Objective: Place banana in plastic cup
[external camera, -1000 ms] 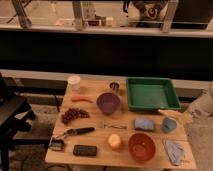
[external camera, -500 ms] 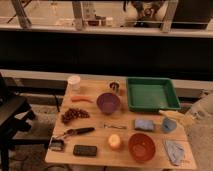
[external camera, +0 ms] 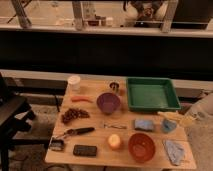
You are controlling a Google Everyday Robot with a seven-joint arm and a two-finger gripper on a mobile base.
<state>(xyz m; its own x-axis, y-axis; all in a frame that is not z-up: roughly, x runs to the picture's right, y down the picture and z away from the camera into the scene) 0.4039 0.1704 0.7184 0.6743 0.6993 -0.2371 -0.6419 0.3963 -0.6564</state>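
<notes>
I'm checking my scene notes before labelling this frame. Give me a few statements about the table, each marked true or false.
1. The tray sits right of the purple bowl. True.
2. The banana lies in the cup. False: it is outside, just beyond the cup.
3. The sponge lies left of the cup. True.
4. The carrot is in the tray. False: it lies on the table, left of the purple bowl.
5. The claw is above the purple bowl. False: it is at the table's right edge, near the banana.
</notes>
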